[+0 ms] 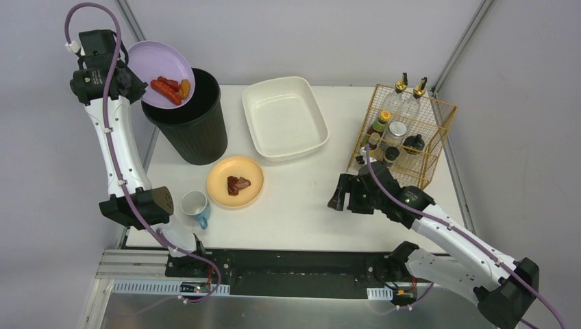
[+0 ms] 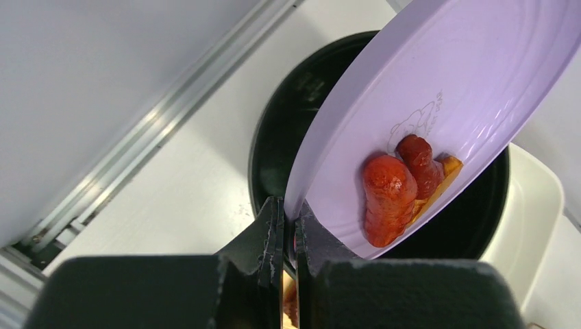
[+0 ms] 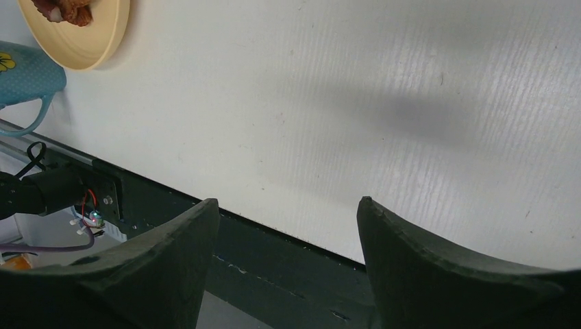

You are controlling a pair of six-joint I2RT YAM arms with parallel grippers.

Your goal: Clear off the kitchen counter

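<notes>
My left gripper is shut on the rim of a lilac plate and holds it tilted over the black bin at the counter's far left. Red sausages and an orange piece lie at the plate's low edge. The left wrist view shows the fingers pinching the plate, with the sausages above the bin's mouth. My right gripper is open and empty, low over the white kitchen counter near its front right; the right wrist view shows it above the counter.
An orange plate with brown food and a blue-and-white mug sit front left. A white basin lies at the back middle. A gold wire rack with bottles and jars stands at the right. A black rail runs along the front.
</notes>
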